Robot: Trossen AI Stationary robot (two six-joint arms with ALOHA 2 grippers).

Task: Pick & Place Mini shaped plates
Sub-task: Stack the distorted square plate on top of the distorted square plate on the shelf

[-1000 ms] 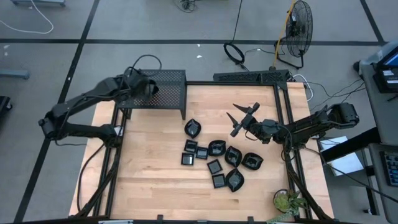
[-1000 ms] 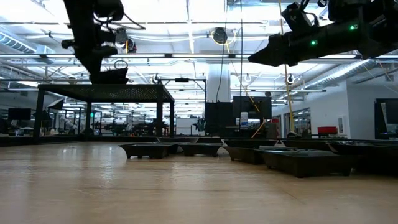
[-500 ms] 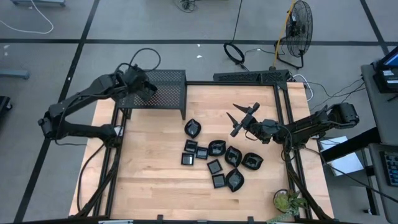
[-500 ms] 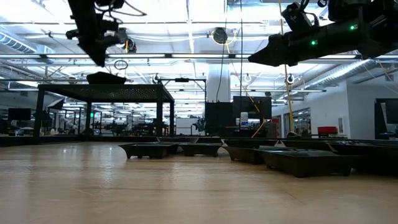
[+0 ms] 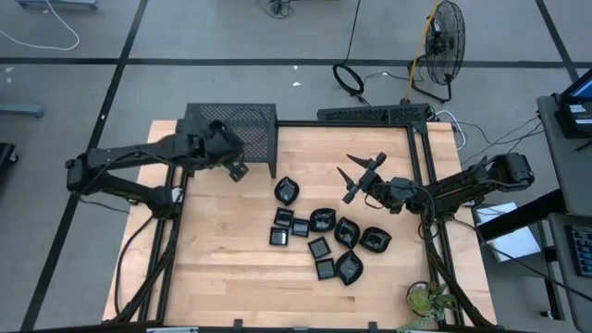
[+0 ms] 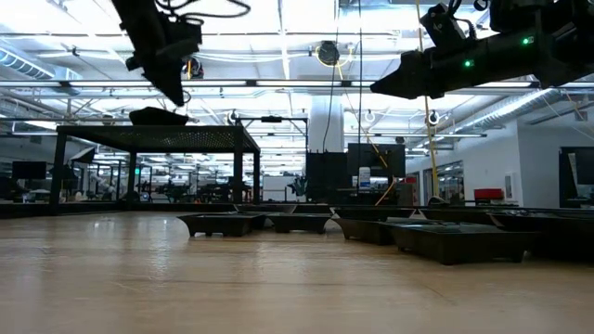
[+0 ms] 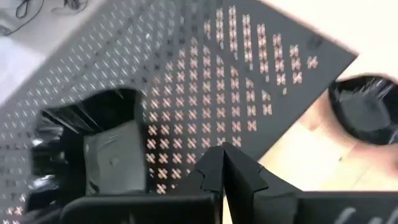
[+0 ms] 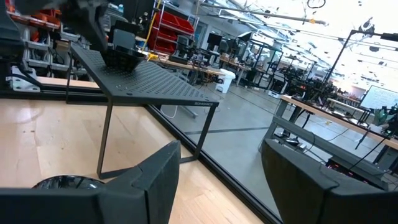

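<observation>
One dish racked, about ten remaining.
I see one small glossy black dish (image 6: 158,116) on the black mesh metal rack (image 5: 250,125); left gripper (image 5: 237,170) jaws closed empty, right gripper (image 5: 361,176) jaws open above the counter (image 5: 231,268) cluster (image 5: 324,236).

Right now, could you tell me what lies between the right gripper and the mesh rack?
In the high view, bare wooden table separates the right gripper from the mesh rack. The nearest plate sits just below that line.

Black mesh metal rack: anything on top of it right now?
One small glossy black dish sits on the black mesh metal rack. In the high view the left arm's shut end effector and wrist cover that part of the top.
</observation>
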